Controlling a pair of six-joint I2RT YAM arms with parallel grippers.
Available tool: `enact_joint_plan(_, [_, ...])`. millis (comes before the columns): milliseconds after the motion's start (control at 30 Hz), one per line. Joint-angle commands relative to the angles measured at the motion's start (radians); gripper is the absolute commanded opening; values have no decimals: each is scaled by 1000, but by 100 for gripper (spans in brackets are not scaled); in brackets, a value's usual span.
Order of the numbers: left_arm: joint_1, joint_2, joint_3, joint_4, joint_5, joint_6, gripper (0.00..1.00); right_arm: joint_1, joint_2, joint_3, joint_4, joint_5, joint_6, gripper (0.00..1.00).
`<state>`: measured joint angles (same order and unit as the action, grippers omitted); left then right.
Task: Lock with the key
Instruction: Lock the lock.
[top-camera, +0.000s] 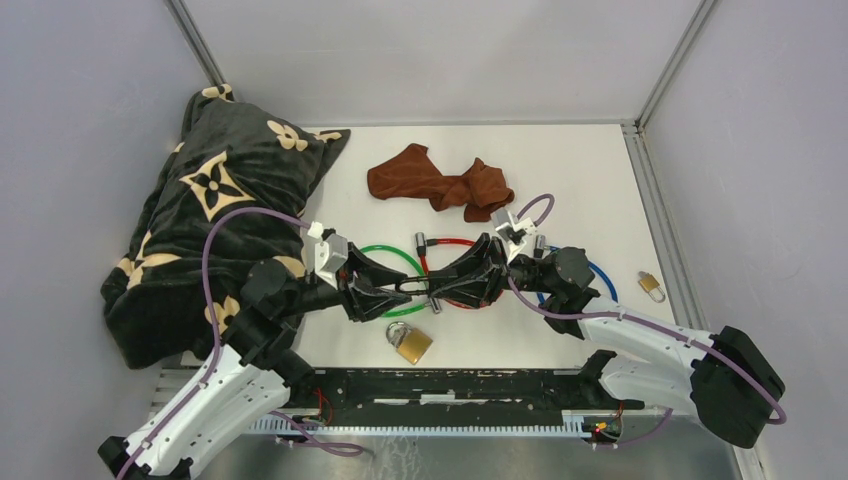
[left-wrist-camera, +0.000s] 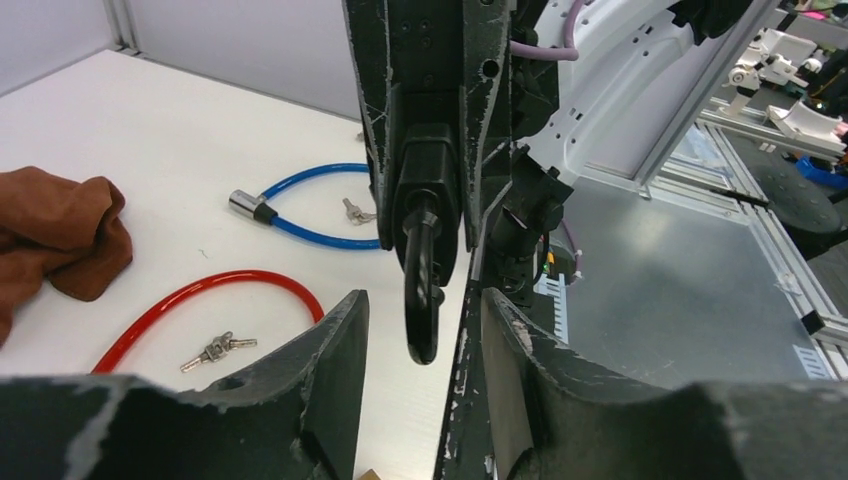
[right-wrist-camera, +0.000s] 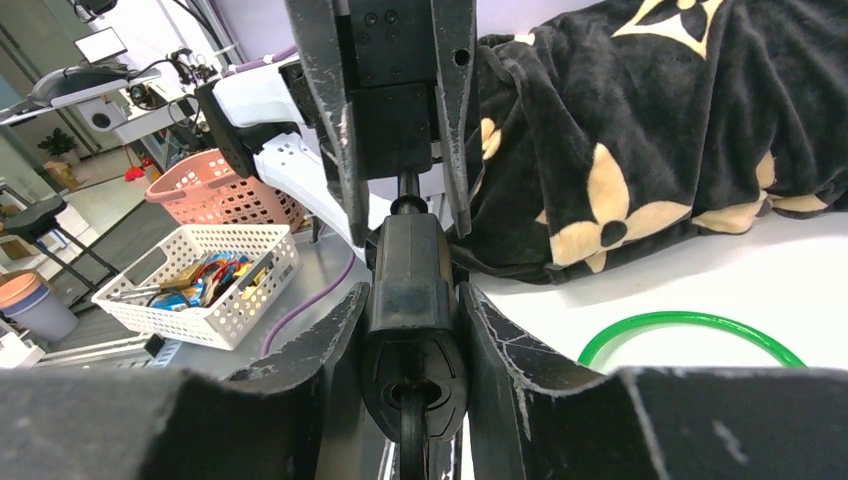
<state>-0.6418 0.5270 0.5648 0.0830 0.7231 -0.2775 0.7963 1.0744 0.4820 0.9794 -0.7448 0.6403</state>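
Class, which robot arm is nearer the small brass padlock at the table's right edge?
Right. The right arm passes just left of the small brass padlock; the left arm is on the far side, by the black blanket.

**Nose to nose, mid-reach**

My left arm (top-camera: 230, 380) and right arm (top-camera: 640, 340) stretch inward, high and nearly level, tips almost meeting. My right fingers (right-wrist-camera: 330, 340) are clamped on both sides of the black lock (right-wrist-camera: 410, 300). My left fingers (left-wrist-camera: 335, 350) stand apart.
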Motion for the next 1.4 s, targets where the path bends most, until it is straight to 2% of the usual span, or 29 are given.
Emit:
enact_joint_plan(0, [10,-7,33,71,-6,-79,49,-2,-33,47,118,-16,2,0])
enact_joint_plan(67, [12,0,22,132,35,-109,44,-2,-34,51,120,-15,-1,0])
enact_joint_plan(133, [13,15,16,154,57,-140,33,-1,-33,62,116,-19,-5,0])
enact_joint_plan(267, [13,35,14,152,56,-157,2,-2,-26,76,114,-25,-7,0])
enact_joint_plan(367, [13,40,15,153,54,-158,3,0,-23,82,120,-25,-7,0])
enact_joint_plan(467, [14,48,11,150,54,-158,15,0,-15,90,129,-27,-5,0])
enact_joint_plan(600, [14,64,-3,155,60,-155,18,3,-4,103,151,-24,-2,0])
enact_joint_plan(700, [14,66,-5,146,57,-134,31,3,2,116,154,-28,-2,0])
enact_joint_plan(733, [14,66,-2,139,54,-129,33,3,1,117,148,-28,-6,0])
enact_joint_plan(833, [14,61,8,114,53,-111,30,3,-4,115,132,-28,-16,0])
enact_joint_plan(900, [15,54,14,107,41,-105,16,3,-11,113,126,-28,-20,0])
enact_joint_plan(933, [14,50,17,109,35,-105,4,3,-14,110,117,-29,-24,0])
enact_joint_plan(967, [14,47,21,113,28,-108,2,4,-16,109,107,-29,-30,0])
enact_joint_plan(1133, [16,54,25,150,7,-138,2,16,-15,114,56,-23,-60,0])
enact_joint_plan(1233, [16,91,-2,253,8,-219,2,67,18,143,27,-12,-109,0])
enact_joint_plan(1367, [13,139,-31,367,30,-313,2,88,62,155,125,-4,-72,0])
